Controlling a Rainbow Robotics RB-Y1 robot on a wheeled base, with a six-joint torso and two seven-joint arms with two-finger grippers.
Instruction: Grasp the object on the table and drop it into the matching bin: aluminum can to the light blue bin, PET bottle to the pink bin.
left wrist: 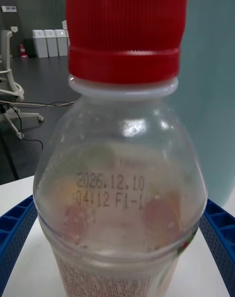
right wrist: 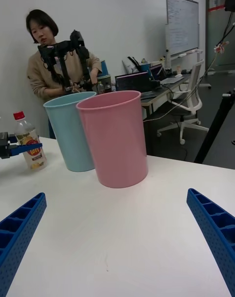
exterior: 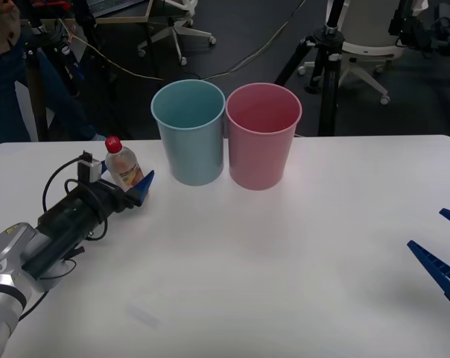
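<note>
PET bottle (exterior: 123, 165) stands upright at the table's (exterior: 284, 261) far left, just beside the light blue bin (exterior: 189, 133), as the front view shows. The left gripper (exterior: 128, 183) reaches it from the near side, one blue finger on each side of the body. Whether the fingers press the plastic cannot be told. The pink bin (exterior: 263, 136) touches the light blue bin on its right. The right gripper (exterior: 442, 257) rests low at the table's right edge, well apart.

Right wrist view: both bins stand side by side; the bottle (right wrist: 28, 141) sits left of them, a blue finger (right wrist: 24, 148) crossing its label. This gripper's own jaws are spread wide, idle.

Left wrist view: the bottle (left wrist: 120, 179) is centred between both fingers (left wrist: 17, 228), an alignment suited to a level squeeze below the shoulder.
</note>
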